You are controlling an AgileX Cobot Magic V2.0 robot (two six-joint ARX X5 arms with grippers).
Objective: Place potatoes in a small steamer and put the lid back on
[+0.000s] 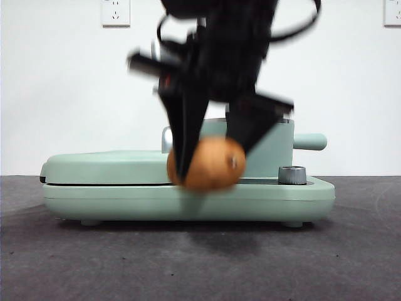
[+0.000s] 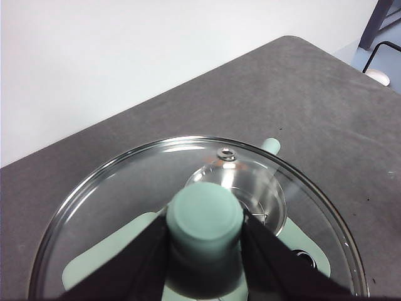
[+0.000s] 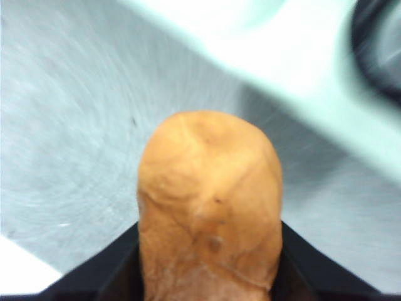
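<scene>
Front view, potato: an orange-brown oval potato (image 1: pixel 207 164) with a small dark spot on its right end hangs clamped in the right gripper (image 1: pixel 210 153), lifted off the grey table (image 1: pixel 200 257); it hangs in front of the appliance and just left of the steamer; motion blur softens its outline
Front view, steamer: the small steamer (image 1: pixel 276 147), mint green with a stubby side handle pointing right, stands on the right end of the mint-green appliance base (image 1: pixel 188 197); its rim is hidden by the arm
Front view, appliance: a flat griddle cover (image 1: pixel 103 166) lies left of the steamer; a silver dial (image 1: pixel 292 175) sits just in front of the steamer
Front view, room: white wall (image 1: pixel 62 94) behind the steamer, with a socket (image 1: pixel 116 12) high at the left
Left wrist view, lid: the left gripper (image 2: pixel 205 241) is clenched on the mint-green knob (image 2: pixel 205 213) of the glass lid (image 2: pixel 125 200); steel rim and vent hole (image 2: pixel 226 152) show; the lid is held above the steamer, whose shiny inside (image 2: pixel 257 188) shows through the glass
Left wrist view, surface: dark grey tabletop (image 2: pixel 263 88) beyond the steamer, meeting the white wall
Right wrist view, potato: the skin fills the centre, creased and speckled, black jaws pressing both sides; blurred grey table beneath, pale green appliance edge (image 3: pixel 301 56) near
</scene>
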